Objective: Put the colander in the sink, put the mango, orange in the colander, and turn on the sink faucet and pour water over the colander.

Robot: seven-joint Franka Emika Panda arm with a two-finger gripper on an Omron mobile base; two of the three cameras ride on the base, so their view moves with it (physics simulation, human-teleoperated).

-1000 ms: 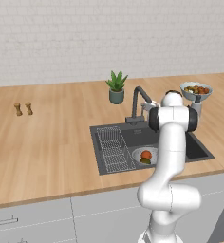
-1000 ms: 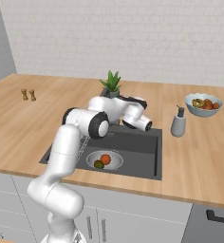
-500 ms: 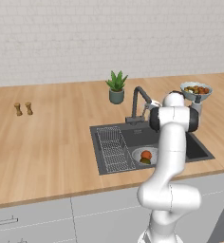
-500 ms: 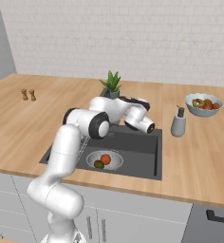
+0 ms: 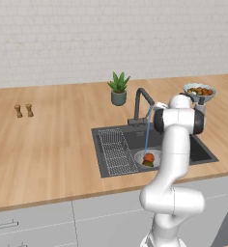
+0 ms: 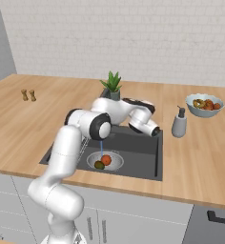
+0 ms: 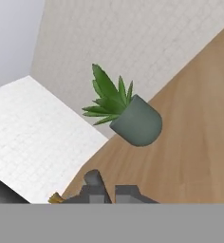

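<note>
- sink (image 5: 203, 153) is a dark basin set into the wooden counter (image 5: 53, 144), centre-right of the left base view; wire rack (image 5: 115, 150) lies at its left side.
- colander (image 5: 148, 157) sits on the sink floor, just right of the rack; in the right base view it lies low and left in the basin (image 6: 106, 161).
- orange (image 6: 106, 159) and darker green mango (image 6: 99, 165) lie together inside the colander, touching or nearly so.
- faucet (image 5: 141, 100) stands at the back rim of the sink, spout curving forward over the basin.
- water (image 5: 147, 131) runs as a thin light-blue line from the spout straight down onto the fruit in the colander; short piece also seen in the right base view (image 6: 102, 146) under the arm's elbow.
- gripper (image 6: 155, 129) is at the faucet, hidden behind the arm in the right base view; fingers not resolved, cannot tell how far apart, nothing seen in them.
- potted plant (image 5: 118, 89) on the counter behind the faucet; in the hand view it appears tilted, mid-frame (image 7: 133, 118).
- soap dispenser (image 6: 179, 123) right of the sink; fruit bowl (image 6: 204, 106) further back right.
- two small shakers (image 5: 23, 110) at the far left of the counter.
</note>
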